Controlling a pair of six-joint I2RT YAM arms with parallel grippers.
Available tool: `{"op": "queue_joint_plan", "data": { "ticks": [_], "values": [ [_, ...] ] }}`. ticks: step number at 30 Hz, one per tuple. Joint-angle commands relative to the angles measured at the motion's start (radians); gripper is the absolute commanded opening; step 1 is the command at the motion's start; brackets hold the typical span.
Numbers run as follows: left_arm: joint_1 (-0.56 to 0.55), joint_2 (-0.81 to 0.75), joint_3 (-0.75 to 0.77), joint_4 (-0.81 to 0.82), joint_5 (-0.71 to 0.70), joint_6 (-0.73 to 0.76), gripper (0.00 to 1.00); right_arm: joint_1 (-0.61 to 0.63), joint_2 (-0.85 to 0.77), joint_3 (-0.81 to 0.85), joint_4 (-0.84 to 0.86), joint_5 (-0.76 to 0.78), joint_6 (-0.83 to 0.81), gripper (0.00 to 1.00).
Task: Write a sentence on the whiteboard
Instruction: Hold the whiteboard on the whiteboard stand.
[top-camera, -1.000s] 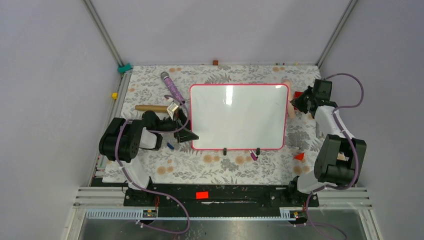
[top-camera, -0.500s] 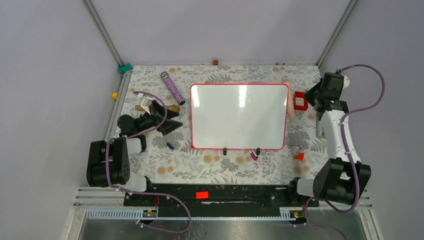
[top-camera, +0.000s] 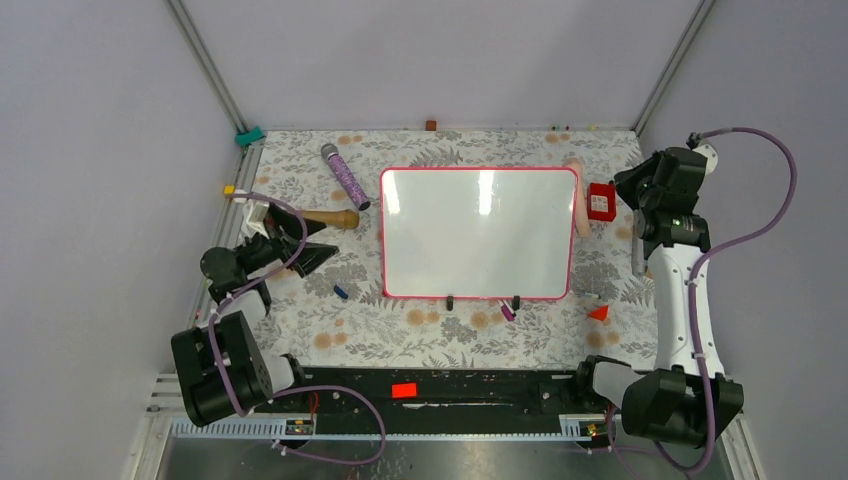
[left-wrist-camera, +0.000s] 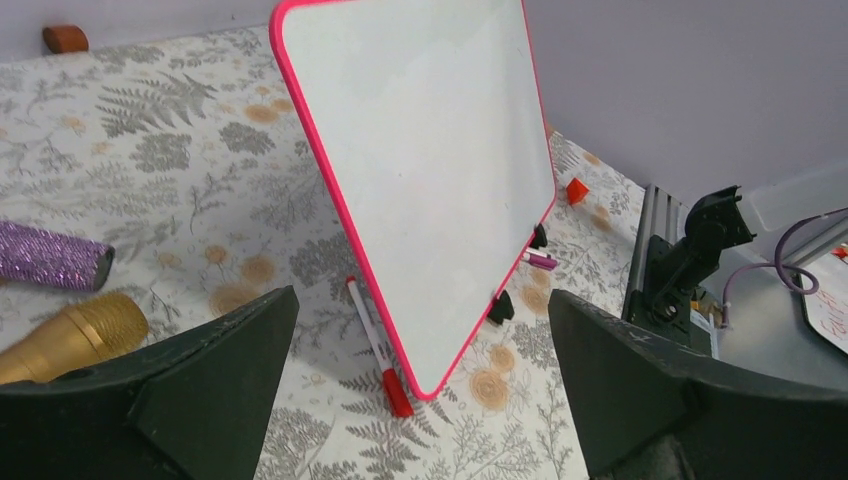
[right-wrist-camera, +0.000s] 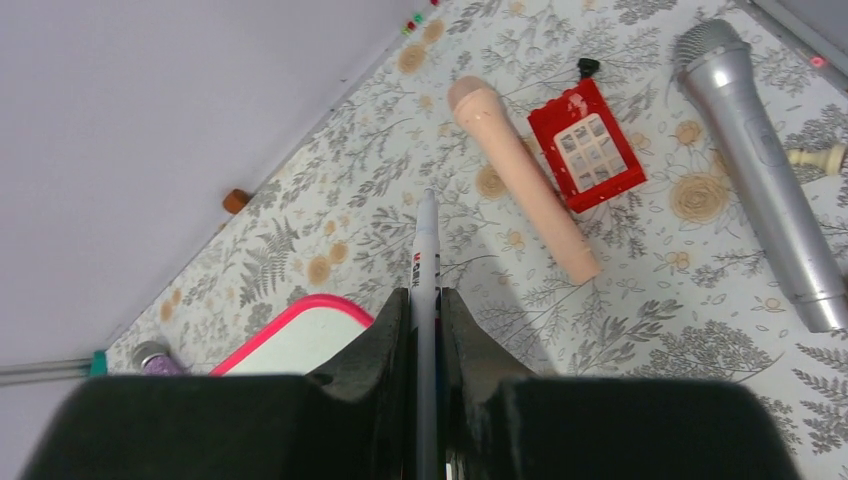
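The whiteboard (top-camera: 478, 232), white with a pink-red frame, lies mid-table with black clips on its near edge; its face is blank and no sentence shows on it. My left gripper (top-camera: 310, 252) hangs left of the board, open and empty; in the left wrist view the board (left-wrist-camera: 430, 170) fills the space beyond the open left gripper (left-wrist-camera: 422, 300). My right gripper (top-camera: 640, 190) sits off the board's far right corner. It is shut on a white marker (right-wrist-camera: 425, 260) that sticks out past the right gripper (right-wrist-camera: 425, 300), above the table beside the board's corner (right-wrist-camera: 300, 340).
A red-capped marker (left-wrist-camera: 375, 345) lies by the board's near left corner, a purple one (top-camera: 507, 313) by the clips. Gold (top-camera: 325, 217) and purple glitter (top-camera: 345, 177) microphones lie left. A peach microphone (right-wrist-camera: 520, 175), red block (right-wrist-camera: 587, 145) and silver microphone (right-wrist-camera: 765, 170) lie right.
The left arm has drawn back to the left, away from the board's edge, gripper still open. The right arm has risen and swung right with the marker in its jaws.
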Motion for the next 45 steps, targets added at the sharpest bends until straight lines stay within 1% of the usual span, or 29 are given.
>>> {"op": "queue_joint_plan", "data": {
  "ticks": [1,5,11,17,20,24,27,35,38,41,43,44,45],
  "values": [
    [0.039,-0.032,-0.063,0.043,0.124,-0.001,0.99,0.026,-0.045,0.033,0.007,-0.053,0.012,0.00],
    [0.036,-0.038,-0.105,0.072,0.134,-0.038,0.99,0.082,-0.060,0.048,0.007,-0.044,0.005,0.00],
    [0.035,-0.094,-0.086,0.073,0.177,-0.075,0.99,0.210,-0.087,0.079,-0.009,0.011,-0.013,0.00],
    [0.031,-0.215,-0.058,0.056,0.210,-0.074,0.99,0.419,-0.093,0.130,-0.024,0.058,-0.029,0.00],
    [-0.014,-0.256,-0.060,0.049,0.175,-0.062,0.99,0.511,-0.088,0.146,-0.010,0.072,-0.024,0.00],
    [-0.032,-0.299,-0.045,0.058,0.179,-0.079,0.99,0.610,-0.072,0.184,-0.014,0.100,-0.040,0.00],
    [-0.051,-0.336,-0.037,0.075,0.170,-0.102,0.99,0.642,-0.068,0.201,-0.021,0.114,-0.052,0.00],
    [-0.051,-0.433,-0.019,0.080,0.120,-0.227,0.99,0.651,-0.081,0.211,-0.032,0.120,-0.060,0.00],
    [-0.051,-0.477,-0.014,0.067,0.115,-0.241,0.99,0.651,-0.090,0.209,-0.032,0.122,-0.060,0.00],
    [-0.051,-0.499,-0.004,-0.009,0.121,-0.203,0.99,0.651,-0.099,0.207,-0.033,0.124,-0.061,0.00],
    [-0.052,-0.505,0.027,-0.132,0.159,-0.133,0.99,0.651,-0.106,0.207,-0.036,0.126,-0.060,0.00],
    [-0.055,-0.509,0.054,-0.242,0.183,-0.057,0.99,0.652,-0.109,0.207,-0.035,0.127,-0.061,0.00],
    [-0.059,-0.516,0.088,-0.443,0.205,0.074,0.99,0.652,-0.112,0.207,-0.036,0.128,-0.062,0.00]
  ]
}}
